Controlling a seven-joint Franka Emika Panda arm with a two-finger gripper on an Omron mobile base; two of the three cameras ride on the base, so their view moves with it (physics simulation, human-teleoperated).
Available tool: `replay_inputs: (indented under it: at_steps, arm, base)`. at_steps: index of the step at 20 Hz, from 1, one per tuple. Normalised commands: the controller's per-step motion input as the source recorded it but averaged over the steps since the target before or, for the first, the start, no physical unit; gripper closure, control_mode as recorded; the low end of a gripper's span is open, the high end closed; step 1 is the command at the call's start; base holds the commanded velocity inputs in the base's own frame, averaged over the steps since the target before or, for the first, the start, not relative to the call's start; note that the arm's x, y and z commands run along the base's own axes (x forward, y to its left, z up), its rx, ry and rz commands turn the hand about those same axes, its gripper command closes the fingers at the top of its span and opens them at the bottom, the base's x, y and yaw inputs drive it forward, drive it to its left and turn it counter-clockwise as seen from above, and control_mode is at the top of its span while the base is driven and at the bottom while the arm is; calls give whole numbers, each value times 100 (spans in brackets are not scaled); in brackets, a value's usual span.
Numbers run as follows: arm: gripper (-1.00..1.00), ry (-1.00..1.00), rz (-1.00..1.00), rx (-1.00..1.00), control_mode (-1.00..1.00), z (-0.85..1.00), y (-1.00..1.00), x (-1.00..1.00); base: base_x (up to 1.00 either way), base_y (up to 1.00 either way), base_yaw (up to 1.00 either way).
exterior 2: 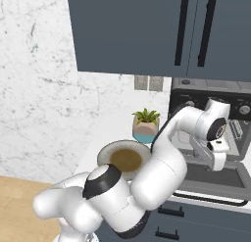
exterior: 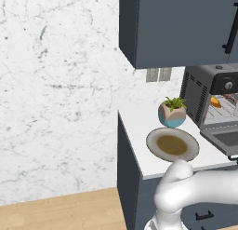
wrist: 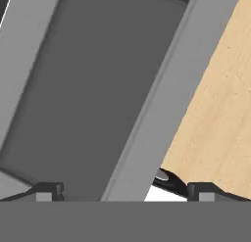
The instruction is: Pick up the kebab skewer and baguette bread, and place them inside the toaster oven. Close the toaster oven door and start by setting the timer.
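Grey door panel of the toaster oven (exterior 2: pixel 215 175) lies dropped open and flat, its front edge reaching past the desk (exterior: pixel 135 122) edge. The pincer (wrist: pixel 122 192) hangs above it, fingers spread, holding nothing. Beside it sits an empty plate (exterior: pixel 173 144), then a potted plant (exterior: pixel 172 111). Left base view alone shows the baguette bread (exterior: pixel 215 102) on the rack; kebab skewer not discernible.

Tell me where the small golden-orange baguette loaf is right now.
In the left base view, the golden-orange baguette loaf lies on the wire rack inside the open dark grey toaster oven, at the rack's left end, right of the potted succulent.
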Motion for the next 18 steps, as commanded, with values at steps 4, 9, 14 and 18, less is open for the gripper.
replay_inputs:
  at_steps: [4,9,14,18]
  arm:
    - [-100,0,50,-1,-100,16,28,-100]
    - [-100,0,67,-7,-100,1,44,-100]
    - [-100,0,53,-2,-100,-4,47,-63]
    - [-100,0,24,2,-100,-7,3,-18]
  base:
    - [0,0,0]
    - [0,0,0]
    - [0,0,0]
    - [0,0,0]
